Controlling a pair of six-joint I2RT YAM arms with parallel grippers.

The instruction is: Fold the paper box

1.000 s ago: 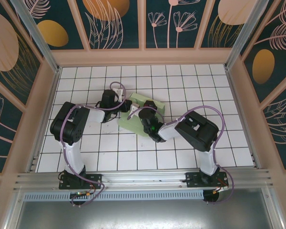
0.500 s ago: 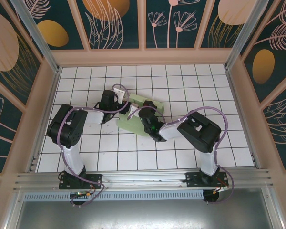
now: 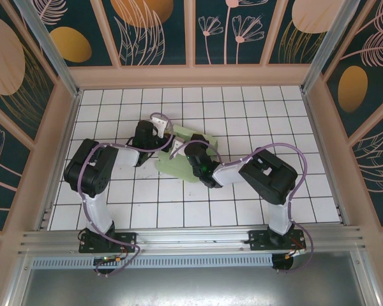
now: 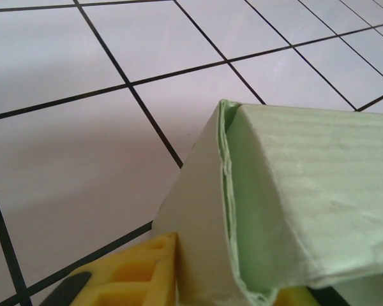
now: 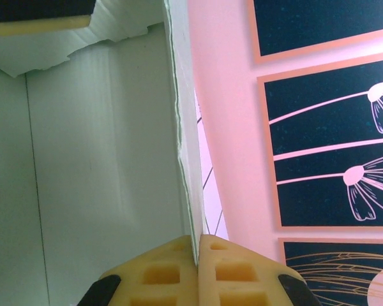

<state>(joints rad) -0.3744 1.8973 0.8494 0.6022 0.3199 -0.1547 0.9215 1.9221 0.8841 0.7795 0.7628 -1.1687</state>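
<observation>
The paper box (image 3: 173, 167) is pale mint-green thin card, partly folded, lying around the middle of the white tiled table (image 3: 242, 108) with its long side running from far left to near right. Up close, one corner (image 4: 306, 191) is raised off the tiles, its layered edges meeting along a crease. From inside, a side wall stands upright beside the flat creased panel (image 5: 102, 159).

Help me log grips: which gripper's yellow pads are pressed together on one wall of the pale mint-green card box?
The right gripper; the left gripper has its pads apart around a folded corner of the pale mint-green card box.
</observation>
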